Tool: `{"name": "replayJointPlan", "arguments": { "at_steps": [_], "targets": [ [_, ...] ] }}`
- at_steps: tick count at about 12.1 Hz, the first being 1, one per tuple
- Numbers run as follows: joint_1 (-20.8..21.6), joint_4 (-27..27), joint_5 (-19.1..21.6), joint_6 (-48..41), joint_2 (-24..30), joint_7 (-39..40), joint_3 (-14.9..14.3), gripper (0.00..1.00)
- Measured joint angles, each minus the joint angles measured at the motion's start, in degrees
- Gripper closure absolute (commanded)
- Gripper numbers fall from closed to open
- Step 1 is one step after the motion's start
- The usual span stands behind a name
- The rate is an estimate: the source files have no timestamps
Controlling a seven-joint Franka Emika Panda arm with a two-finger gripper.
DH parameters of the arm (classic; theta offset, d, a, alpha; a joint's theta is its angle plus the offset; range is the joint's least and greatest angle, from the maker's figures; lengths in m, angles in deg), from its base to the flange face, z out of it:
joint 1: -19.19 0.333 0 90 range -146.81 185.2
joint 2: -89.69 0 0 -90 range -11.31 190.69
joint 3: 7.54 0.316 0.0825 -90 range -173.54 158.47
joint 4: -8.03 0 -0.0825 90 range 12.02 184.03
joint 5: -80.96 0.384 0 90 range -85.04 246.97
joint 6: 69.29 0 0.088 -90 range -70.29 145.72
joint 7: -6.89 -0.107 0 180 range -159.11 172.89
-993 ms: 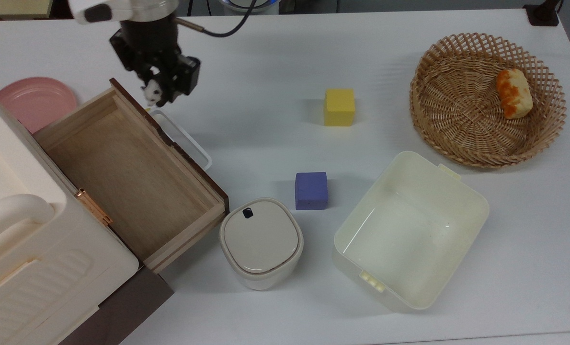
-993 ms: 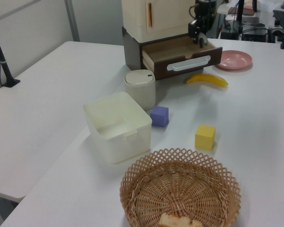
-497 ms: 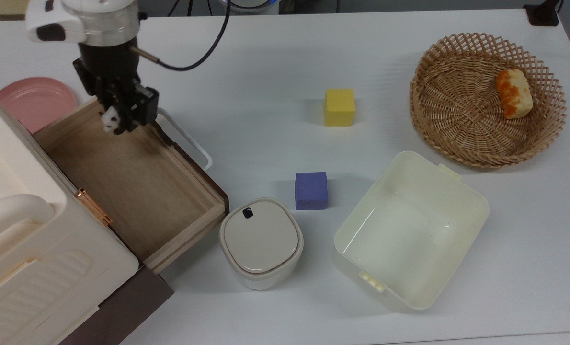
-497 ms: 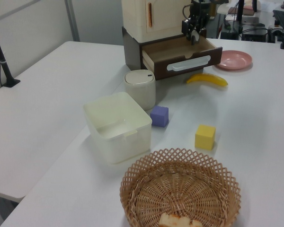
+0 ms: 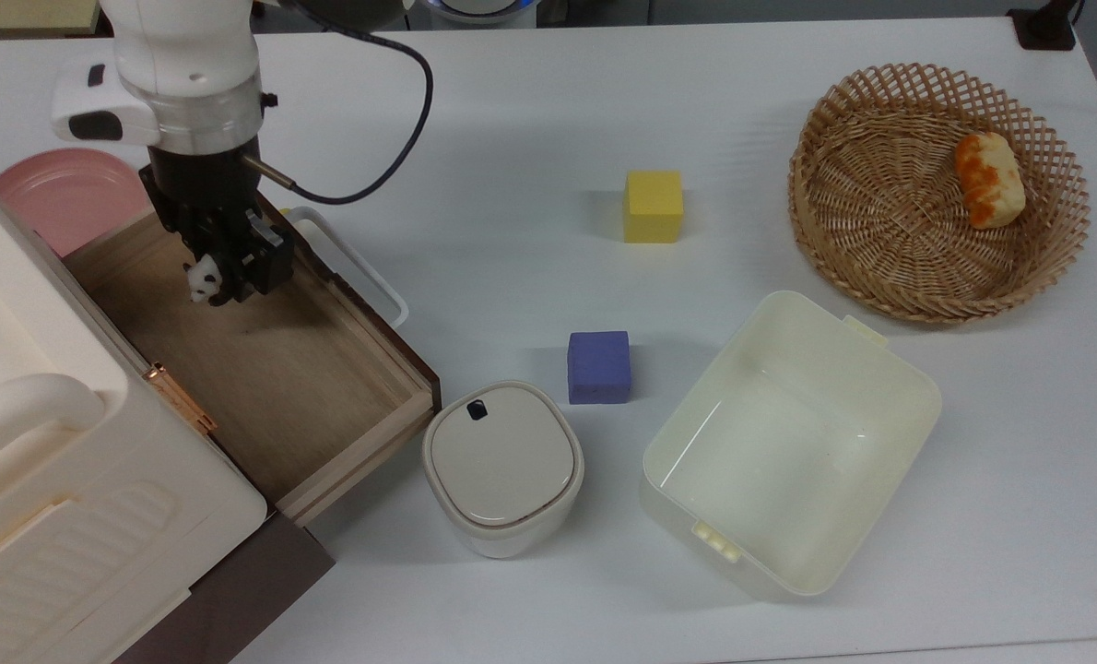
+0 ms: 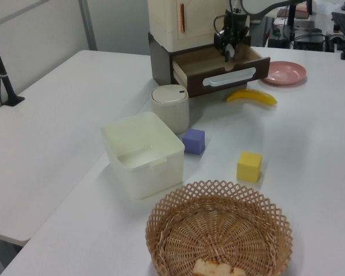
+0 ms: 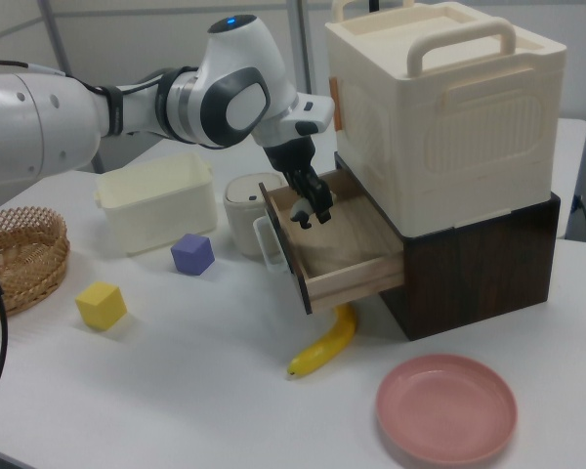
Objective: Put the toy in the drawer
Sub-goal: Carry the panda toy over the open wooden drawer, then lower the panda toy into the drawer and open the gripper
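I have the arm reaching down over the open drawer (image 5: 263, 369), wrist pointing straight down with the gripper (image 5: 209, 281) well above the wood floor near the top view's upper-left end. Its fingers are closed on the toy (image 5: 203, 279), which hangs inside the drawer's outline, apart from the floor.

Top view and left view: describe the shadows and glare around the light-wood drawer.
Top view: a dark shadow lies on the light-wood drawer floor beside the gripper and tiny black-and-white panda toy. Left view: no glare on the drawer; soft, even light.
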Motion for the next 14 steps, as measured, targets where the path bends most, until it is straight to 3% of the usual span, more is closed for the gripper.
{"name": "replayJointPlan", "arguments": {
  "at_steps": [5,6,10,14],
  "targets": [
    [0.8,0.0,0.0,3.7,-5.6,-2.6,0.2,0.65],
    [0.8,0.0,0.0,4.0,-6.3,-3.1,0.2,0.57],
    [0.8,-0.4,0.0,4.2,-6.7,-3.2,0.2,0.00],
    [0.8,-0.5,0.0,4.2,-6.7,-3.2,0.2,0.00]
  ]
}}
